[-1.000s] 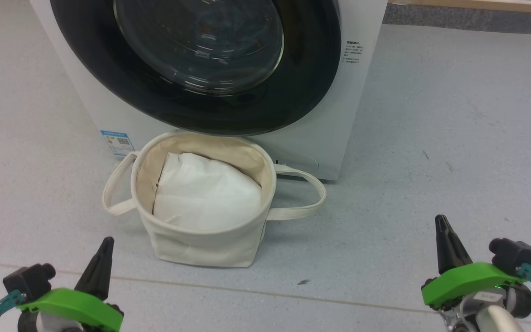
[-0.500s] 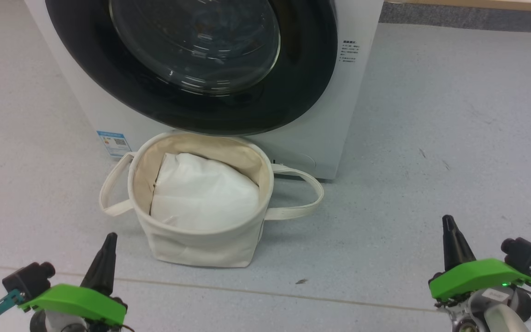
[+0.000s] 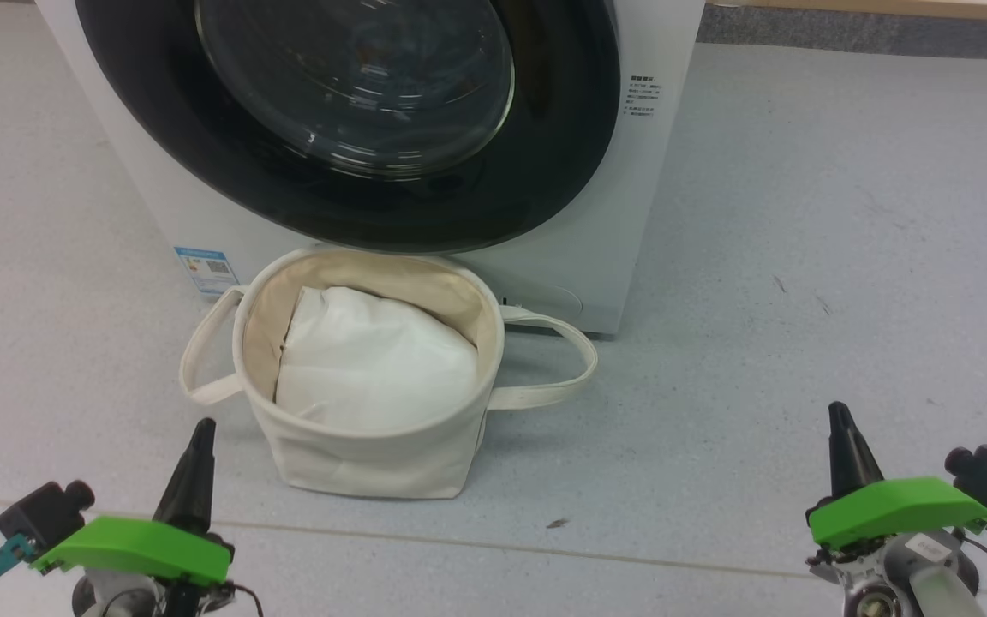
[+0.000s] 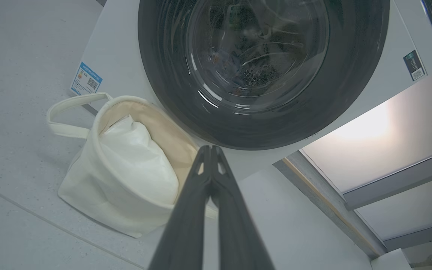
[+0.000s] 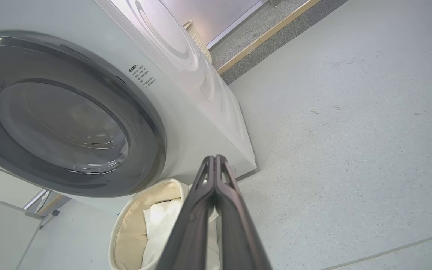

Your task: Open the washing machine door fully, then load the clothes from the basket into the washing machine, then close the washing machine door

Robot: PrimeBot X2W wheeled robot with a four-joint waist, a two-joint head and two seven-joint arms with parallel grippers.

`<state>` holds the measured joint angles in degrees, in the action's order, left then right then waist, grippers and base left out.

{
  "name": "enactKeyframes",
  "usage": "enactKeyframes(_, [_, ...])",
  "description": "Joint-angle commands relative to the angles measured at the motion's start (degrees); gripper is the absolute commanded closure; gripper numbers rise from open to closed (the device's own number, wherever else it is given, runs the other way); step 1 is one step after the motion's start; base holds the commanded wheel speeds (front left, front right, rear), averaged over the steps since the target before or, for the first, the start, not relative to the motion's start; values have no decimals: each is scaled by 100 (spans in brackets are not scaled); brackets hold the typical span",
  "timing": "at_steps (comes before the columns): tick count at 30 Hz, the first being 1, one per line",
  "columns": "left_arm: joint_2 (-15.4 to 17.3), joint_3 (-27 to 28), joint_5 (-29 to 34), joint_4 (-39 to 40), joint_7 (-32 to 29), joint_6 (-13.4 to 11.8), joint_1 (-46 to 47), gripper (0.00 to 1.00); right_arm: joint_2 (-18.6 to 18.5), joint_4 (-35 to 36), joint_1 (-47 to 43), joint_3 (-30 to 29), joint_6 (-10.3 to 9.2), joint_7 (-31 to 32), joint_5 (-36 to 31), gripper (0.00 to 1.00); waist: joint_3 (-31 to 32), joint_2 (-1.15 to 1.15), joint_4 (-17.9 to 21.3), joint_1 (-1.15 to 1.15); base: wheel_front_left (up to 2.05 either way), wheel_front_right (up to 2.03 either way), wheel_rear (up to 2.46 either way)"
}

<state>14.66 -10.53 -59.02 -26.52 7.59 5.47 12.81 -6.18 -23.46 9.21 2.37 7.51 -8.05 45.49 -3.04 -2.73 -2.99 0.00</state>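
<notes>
washing machine door (image 3: 348, 111) — shut, faces robot | basket (image 3: 373, 463) — upright, axis vert.

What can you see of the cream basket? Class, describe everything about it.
The basket is a round, soft-sided bucket of cream canvas with two long loop handles, one drooping at each side. It stands upright on the grey floor, close before the washing machine, below its door. A crumpled white cloth lies inside.

Cream basket (image 3: 373, 454), white lining (image 3: 373, 368); white washing machine (image 3: 648, 188), glossy black door ring (image 3: 545, 171); grey floor (image 3: 845, 257)
</notes>
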Motion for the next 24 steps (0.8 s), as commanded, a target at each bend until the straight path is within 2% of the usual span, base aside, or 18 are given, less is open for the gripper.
enactKeyframes(1, [70, 174, -104, 226, -27, -29, 104, 100, -35, 219, 212, -39, -1, 50, 138, 100, 1, 0, 4, 0, 0, 0, 0])
enactKeyframes(24, [-272, 602, -987, 631, -404, -129, -70, 100, 48, 333, 168, -265, -1, 427, 1397, 100, 15, 0, 87, 0, 0, 0, 0])
